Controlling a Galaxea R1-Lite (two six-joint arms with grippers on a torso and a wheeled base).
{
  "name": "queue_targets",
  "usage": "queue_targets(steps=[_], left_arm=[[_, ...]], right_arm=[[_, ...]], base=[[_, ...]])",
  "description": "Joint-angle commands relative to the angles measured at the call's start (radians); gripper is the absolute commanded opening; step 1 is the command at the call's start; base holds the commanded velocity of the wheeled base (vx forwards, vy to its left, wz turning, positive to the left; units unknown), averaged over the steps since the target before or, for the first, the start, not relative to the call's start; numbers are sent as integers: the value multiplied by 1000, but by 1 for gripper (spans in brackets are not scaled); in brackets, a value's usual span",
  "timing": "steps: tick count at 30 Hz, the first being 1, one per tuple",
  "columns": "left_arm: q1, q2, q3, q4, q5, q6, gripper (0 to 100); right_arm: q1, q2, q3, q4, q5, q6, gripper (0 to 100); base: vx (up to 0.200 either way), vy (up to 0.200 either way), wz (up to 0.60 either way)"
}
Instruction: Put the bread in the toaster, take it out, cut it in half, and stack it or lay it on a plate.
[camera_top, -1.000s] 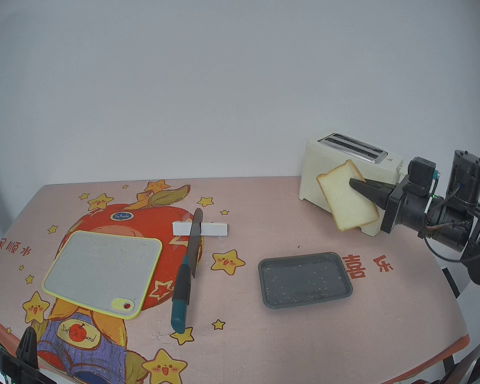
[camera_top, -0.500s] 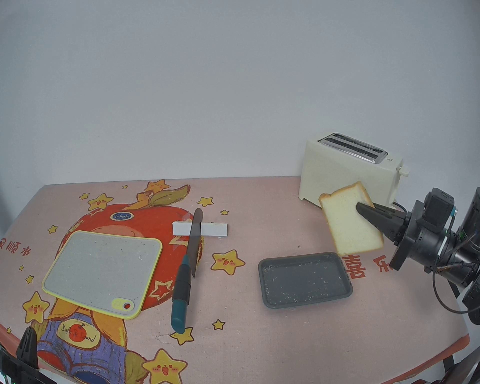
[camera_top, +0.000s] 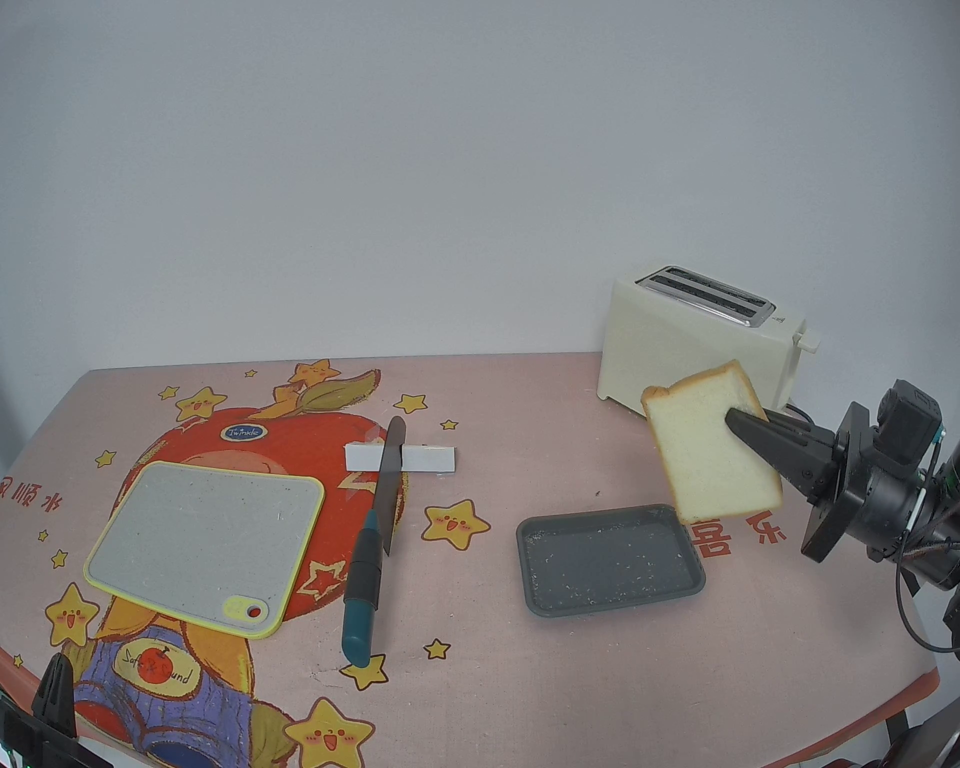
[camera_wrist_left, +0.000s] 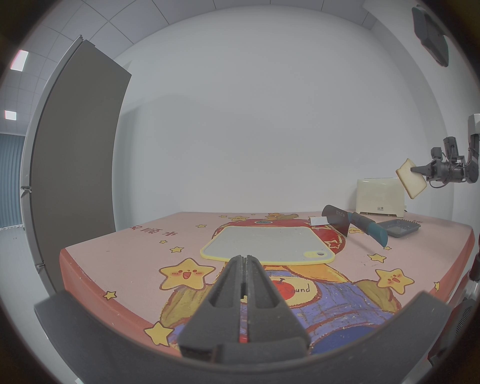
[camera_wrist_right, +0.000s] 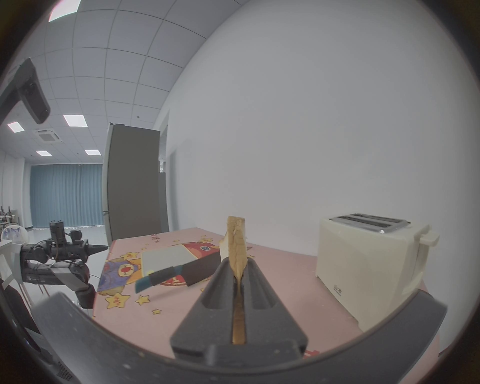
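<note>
Your right gripper (camera_top: 742, 416) is up in the air on the right side of the table (camera_top: 560, 680). Its two fingers are pinched tight on one edge of the bread (camera_top: 712, 445). The bread is one whole slice, pale with a brown crust. It hangs tilted above the table and touches nothing but the fingers. From the head view, you see it in front of the low part of the toaster (camera_top: 690, 340) and just above the far right corner of the dark plate (camera_top: 600, 565).

The toaster stands at the back of the table with its two slots facing up. The plate lies flat near the middle of the table, with small pale specks on it.

Your left gripper (camera_wrist_left: 244, 260) is low, by the near left edge of the table. Its fingers are pressed together, and there is nothing between them.

The cutting board (camera_top: 205, 530) lies flat on the left side of the table. The knife (camera_top: 372, 540) lies between the cutting board and the plate. Its blade leans on a small white block (camera_top: 425, 459). Its blue-green handle points toward the near edge of the table.
</note>
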Motion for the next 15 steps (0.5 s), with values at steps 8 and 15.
queue_targets(steps=[8, 15], left_arm=[[1, -2, 18, 0, -3, -4, 0], [1, -2, 18, 0, -5, -4, 0]], right_arm=[[28, -8, 11, 0, 1, 1, 0], [34, -10, 14, 0, 2, 1, 0]], base=[[0, 125, 0], [0, 200, 0]])
